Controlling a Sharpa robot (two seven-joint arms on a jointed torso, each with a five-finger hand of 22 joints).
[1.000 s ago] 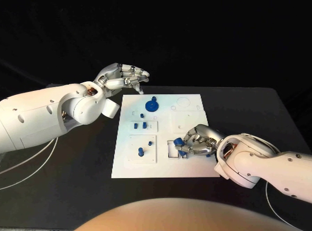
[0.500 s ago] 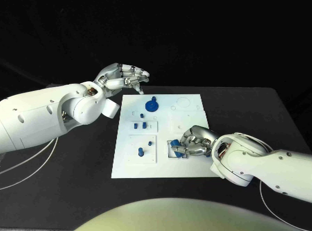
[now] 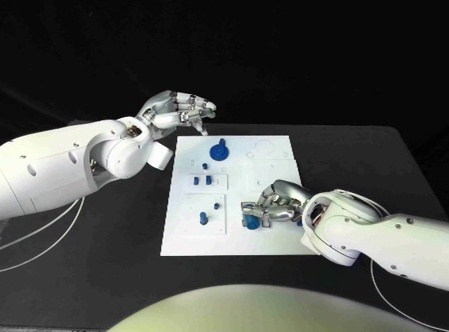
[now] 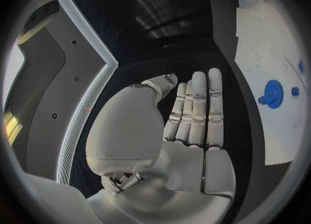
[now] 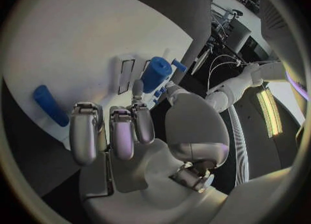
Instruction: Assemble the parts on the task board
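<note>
The right robot hand (image 3: pixel 274 205), lower right of centre in the head view, pinches a blue cylinder (image 5: pixel 156 73) over the white board (image 3: pixel 274 166) on the black worktop (image 3: pixel 384 159). The left robot hand (image 3: pixel 176 111), upper left, hovers empty beyond the board, fingers loosely apart.

Bright overhead light on the white task board (image 3: pixel 234 194), dark surroundings; wrist views bend strongly at the rim.
</note>
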